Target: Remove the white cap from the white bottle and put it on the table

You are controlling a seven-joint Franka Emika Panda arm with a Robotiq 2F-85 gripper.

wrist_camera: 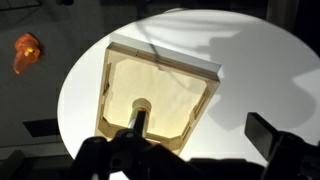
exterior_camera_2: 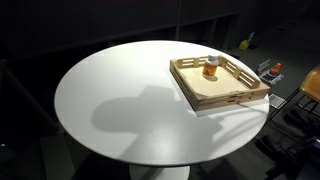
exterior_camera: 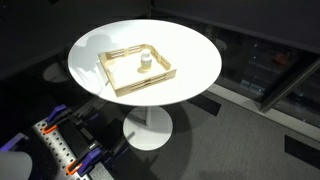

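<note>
The white bottle stands upright inside a light wooden tray on the round white table. It carries an orange label. The white cap sits on its top. In the wrist view the bottle and its cap show at the tray's near side. My gripper hovers above the table, apart from the bottle, open and empty. One dark finger shows at the right. The gripper is out of both exterior views.
The tray takes up one side of the table. The arm's shadow falls on the bare top. The table has a pedestal with a round base. An orange object lies on the floor, and there is clutter at the floor edges.
</note>
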